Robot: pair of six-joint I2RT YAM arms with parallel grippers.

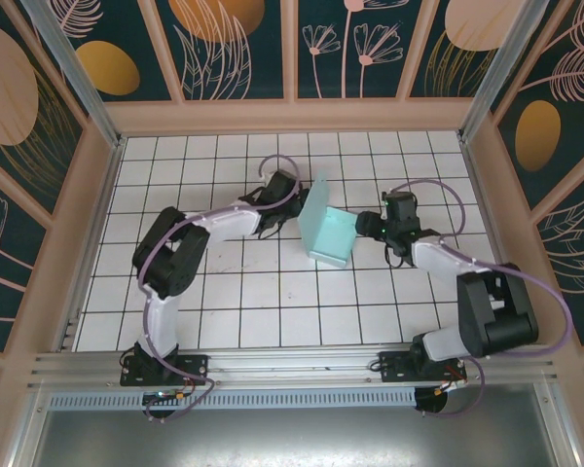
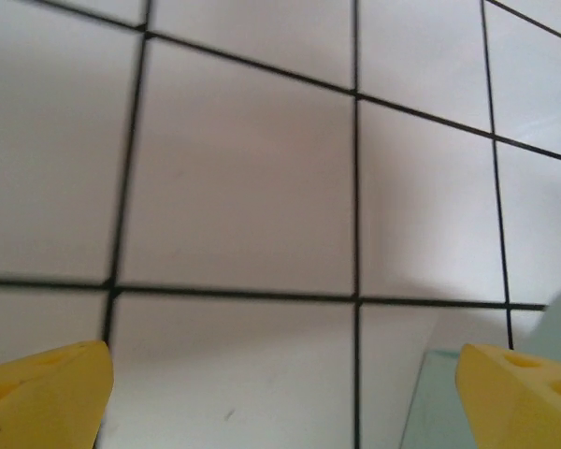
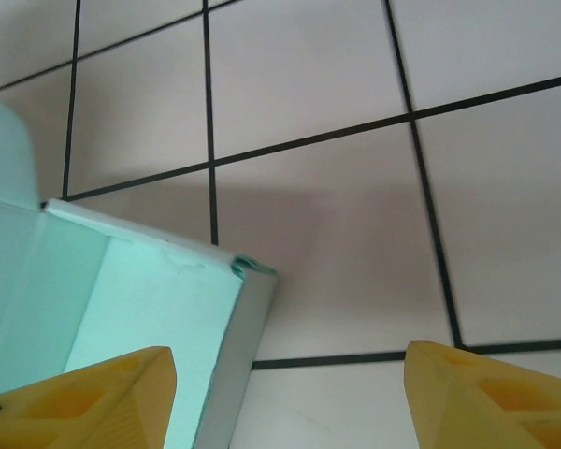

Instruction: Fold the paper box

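Sitting near the middle of the white gridded desk (image 1: 263,292): paper box (image 1: 329,233), pale mint, partly folded, one flap raised on its left side. Flanked by an arm on each side.

Left tool (image 1: 280,216) just beside the box's left edge, yellow fingers (image 2: 47,393) spread wide over bare tiles, pinching nothing. From the left wrist, a corner of the pale card lying by the right-hand finger.

Right tool (image 1: 370,226) close against the box's right side, likewise spread and not pinching. From the right wrist, one yellow fingertip (image 3: 103,398) over the box's pale inside, the other over bare desk. Between them, a thin upright side wall, much nearer the first fingertip. Cannot tell whether that fingertip touches the card.
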